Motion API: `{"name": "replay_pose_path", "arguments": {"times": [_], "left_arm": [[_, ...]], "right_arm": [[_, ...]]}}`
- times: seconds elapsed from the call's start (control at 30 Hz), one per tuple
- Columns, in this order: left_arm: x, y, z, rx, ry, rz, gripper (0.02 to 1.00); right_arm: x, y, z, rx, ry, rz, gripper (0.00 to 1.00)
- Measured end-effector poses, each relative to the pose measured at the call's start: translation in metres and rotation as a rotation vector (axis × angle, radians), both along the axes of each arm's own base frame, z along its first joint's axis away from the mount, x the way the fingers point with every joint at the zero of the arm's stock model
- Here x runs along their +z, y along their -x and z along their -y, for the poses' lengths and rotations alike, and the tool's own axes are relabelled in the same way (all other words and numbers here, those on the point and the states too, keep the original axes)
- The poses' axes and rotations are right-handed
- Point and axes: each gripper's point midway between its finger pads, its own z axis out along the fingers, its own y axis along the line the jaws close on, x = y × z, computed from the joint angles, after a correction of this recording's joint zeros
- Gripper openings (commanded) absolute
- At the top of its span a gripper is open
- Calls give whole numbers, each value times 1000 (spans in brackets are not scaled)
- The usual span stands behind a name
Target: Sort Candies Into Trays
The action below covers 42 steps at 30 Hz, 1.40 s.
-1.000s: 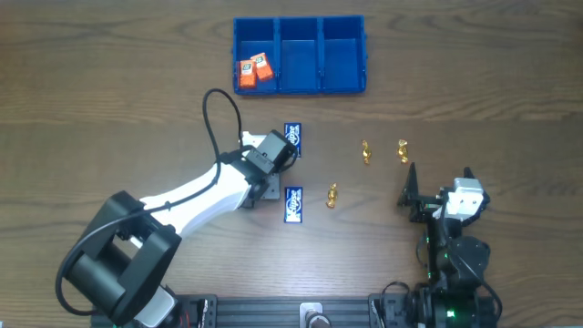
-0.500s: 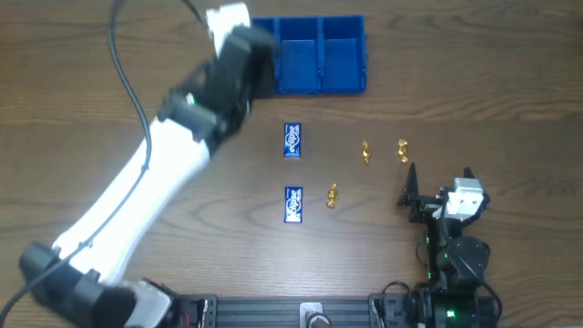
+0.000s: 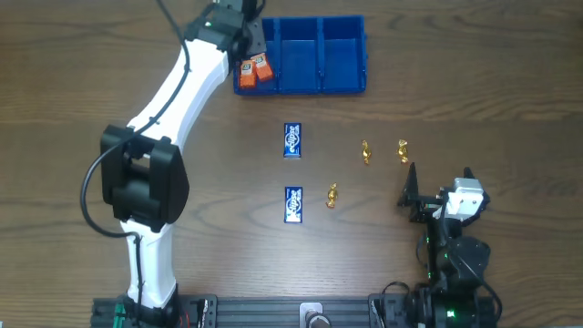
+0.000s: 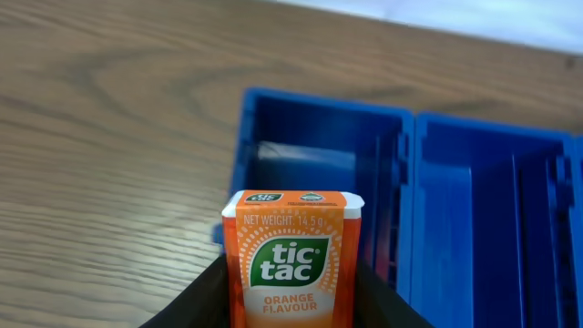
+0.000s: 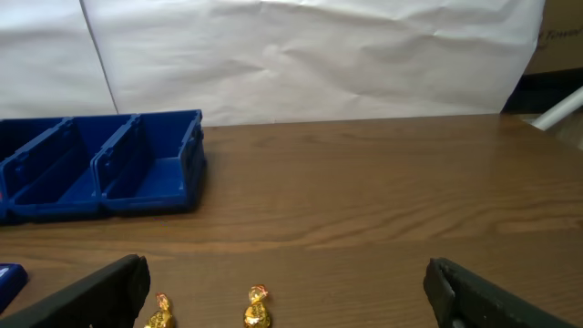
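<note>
Left gripper [image 4: 293, 296]: jaws clamped on orange candy box [image 4: 293, 255]; blue tray [image 4: 314, 114] seen just beyond.
Right gripper [image 5: 284, 292]: jaws held wide apart; gold candies [image 5: 258, 310] ahead.

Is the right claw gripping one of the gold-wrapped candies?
No: the right claw is open with nothing between its fingers, and the gold-wrapped candies lie loose on the table in front of it.

Orange candy box [image 4: 294, 260]: logo, flavour, net-weight print legible; blue packets' [image 3: 291, 140] print reads "eclipse".
</note>
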Motion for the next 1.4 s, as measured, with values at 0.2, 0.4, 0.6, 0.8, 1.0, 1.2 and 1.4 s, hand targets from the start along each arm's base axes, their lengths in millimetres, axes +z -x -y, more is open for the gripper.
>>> {"name": "replay_pose_path", "arguments": {"times": [0.2,0.4,0.6,0.8,1.0,1.2,1.4], "left_arm": [[-10,7,10,-45,-3,-38,325],[-15,14,12,-63,-12,-71,825],[-11,14,11,-70,-19,-62,1000],[141,40,-19,-40,73,246,1000],[313,159,-73,-70,81,759,998],[254,247,-142,23,-8,825,998],[157,307,-165,75,-35,871,996]], "right_arm": [[0,0,0,0,0,0,998],[0,0,0,0,0,0,998],[0,0,0,0,0,0,998],[0,0,0,0,0,0,998],[0,0,0,0,0,0,998],[0,0,0,1,0,0,998],[0,0,0,0,0,0,998]]}}
